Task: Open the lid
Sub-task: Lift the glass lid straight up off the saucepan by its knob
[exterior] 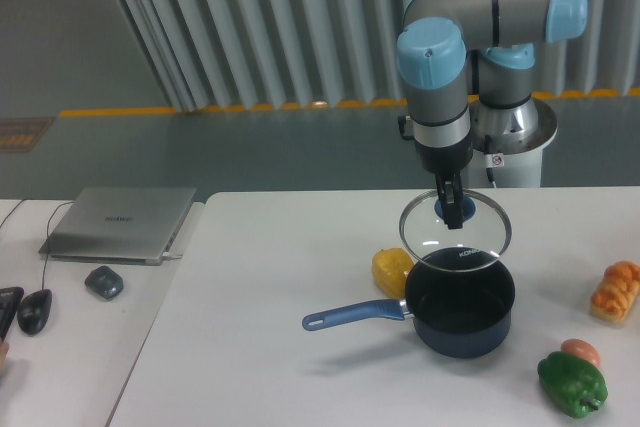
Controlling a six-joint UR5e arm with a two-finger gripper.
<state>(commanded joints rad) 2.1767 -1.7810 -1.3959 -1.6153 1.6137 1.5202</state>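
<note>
Far left, on the lower side surface (140, 297): a dark mouse (33, 309) at its left edge, a small grey object (104, 281) nearer the middle, and a closed grey laptop (120, 223) toward its back edge.

On the main white surface (290, 277), working rightward: the blue handle of the saucepan (460, 307) points left toward the surface's centre. A yellow pepper (391, 272) sits just beside the pan's back-left wall; you cannot tell whether they touch. The pan stands upright right of centre, and you can see straight into it: dark inside, no contents visible.

The lid (455, 227) is off the pan, lifted clear and tilted so its glass face is turned toward the camera, its lower rim overlapping the pan's back rim in the view. White lettering shows on the lower part of the glass. Your tool (453, 213) comes down from above with its fingers closed narrow on the blue knob at the lid's centre.

Near the front right corner: a green pepper (572, 384) with a small pinkish item (581, 350) just behind it. At the right edge, an orange lumpy food item (616, 290).
</note>
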